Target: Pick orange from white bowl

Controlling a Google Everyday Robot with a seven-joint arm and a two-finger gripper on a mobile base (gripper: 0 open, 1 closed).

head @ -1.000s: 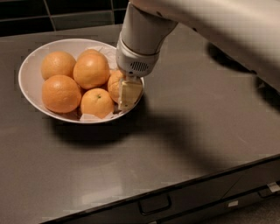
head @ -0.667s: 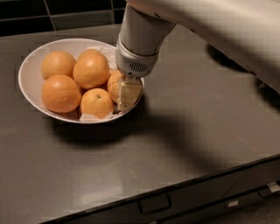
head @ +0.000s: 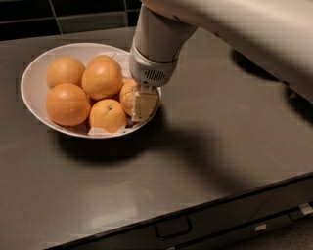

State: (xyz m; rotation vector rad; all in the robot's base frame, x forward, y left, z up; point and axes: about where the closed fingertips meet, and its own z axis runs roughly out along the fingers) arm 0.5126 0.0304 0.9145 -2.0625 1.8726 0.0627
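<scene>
The wide white bowl (head: 34,93), lined with white paper, stands at the back left of the dark table and holds several oranges. The orange (head: 126,95) lies at the bowl's right side and only its left part shows. My gripper (head: 140,104) reaches down from the arm above and sits low inside the bowl's right rim, right against that orange and covering its right side. The smallest orange (head: 107,115), with a stem dot, lies just left of the gripper at the bowl's front.
Three larger oranges fill the bowl's left and middle (head: 67,104) (head: 101,78) (head: 65,71). The dark table (head: 195,161) stretches right and forward, with a drawer handle (head: 173,227) below its front edge. A tiled wall (head: 63,14) is behind.
</scene>
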